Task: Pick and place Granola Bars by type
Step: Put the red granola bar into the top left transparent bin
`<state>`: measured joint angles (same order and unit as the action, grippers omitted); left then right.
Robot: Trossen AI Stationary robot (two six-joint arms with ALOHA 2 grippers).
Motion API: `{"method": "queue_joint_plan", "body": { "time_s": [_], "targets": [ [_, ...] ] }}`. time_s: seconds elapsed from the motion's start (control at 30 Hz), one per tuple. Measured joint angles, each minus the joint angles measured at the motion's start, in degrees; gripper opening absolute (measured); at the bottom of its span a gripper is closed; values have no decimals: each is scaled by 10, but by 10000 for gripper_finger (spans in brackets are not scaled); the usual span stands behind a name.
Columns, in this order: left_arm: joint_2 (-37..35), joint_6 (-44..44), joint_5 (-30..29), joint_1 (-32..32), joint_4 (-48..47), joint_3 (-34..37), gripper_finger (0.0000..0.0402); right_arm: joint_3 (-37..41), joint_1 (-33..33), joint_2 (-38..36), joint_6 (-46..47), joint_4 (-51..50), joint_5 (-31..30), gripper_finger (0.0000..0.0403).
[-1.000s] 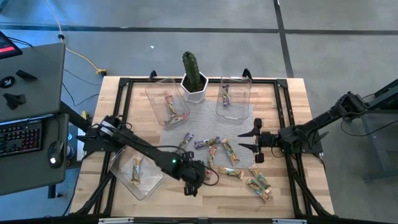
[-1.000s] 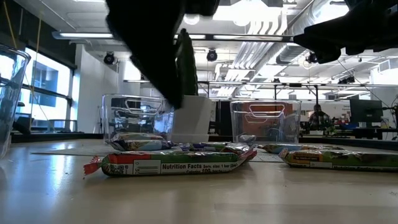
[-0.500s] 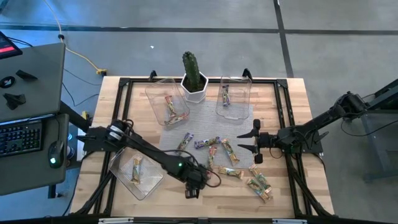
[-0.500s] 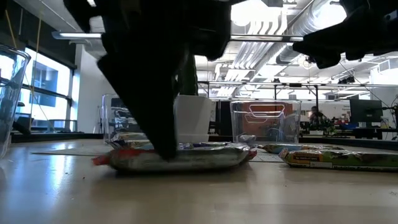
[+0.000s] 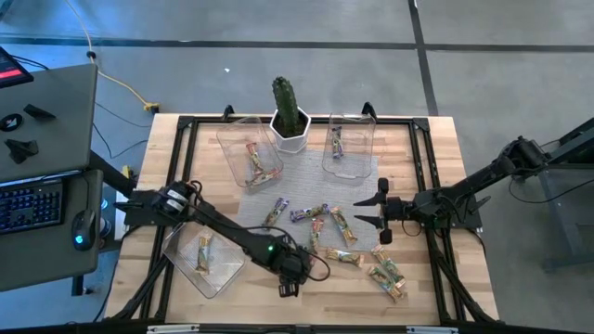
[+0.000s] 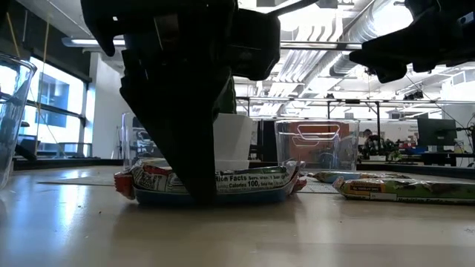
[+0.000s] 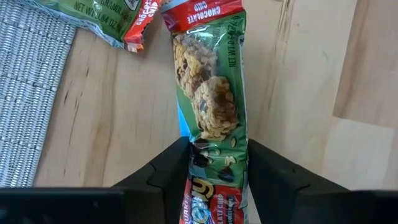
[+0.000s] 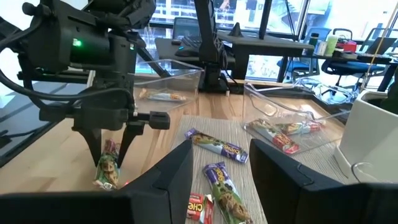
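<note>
Left gripper (image 7: 214,171) now lower, jaws seemingly clamped on green granola bar (image 7: 211,102) (right jaws open, aloft).

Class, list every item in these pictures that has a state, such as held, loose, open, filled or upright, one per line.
Left gripper: down at the table, fingers either side of the green-wrapped chocolate chip granola bar.
Right gripper: open, empty, above the table.
Loose wrapped bars: lying flat.
Three clear plastic tubs: open, each holding bars.
Cactus in white pot: upright.

Green chocolate-chip granola bar (image 7: 211,112) flat on wood, other granola bars (image 5: 329,227) scattered flat mid-table
</note>
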<state>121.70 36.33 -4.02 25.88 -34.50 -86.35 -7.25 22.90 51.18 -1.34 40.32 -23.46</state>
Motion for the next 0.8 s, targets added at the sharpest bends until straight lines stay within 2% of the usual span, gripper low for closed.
{"method": "queue_joint_plan", "body": {
  "time_s": [0.17,0.33,0.47,0.6,0.67,0.7,0.8],
  "targets": [
    [1,-1,6,-4,-4,-3,118,0,0,0,0,-1,0,142],
    [0,-18,1,-11,-101,-51,105,0,0,0,-1,-1,0,142],
    [-9,-30,-54,-24,-247,-135,104,0,0,0,0,-2,0,142],
    [-7,-20,-146,-41,-462,-227,103,0,0,0,-1,0,0,142],
    [-9,-5,-191,-54,-540,-270,103,0,0,0,-1,1,0,142],
    [-11,2,-207,-62,-567,-283,103,0,0,0,-1,1,0,142],
    [-44,-34,-209,-88,-533,-282,103,0,0,0,-1,1,0,142]
  ]
}}
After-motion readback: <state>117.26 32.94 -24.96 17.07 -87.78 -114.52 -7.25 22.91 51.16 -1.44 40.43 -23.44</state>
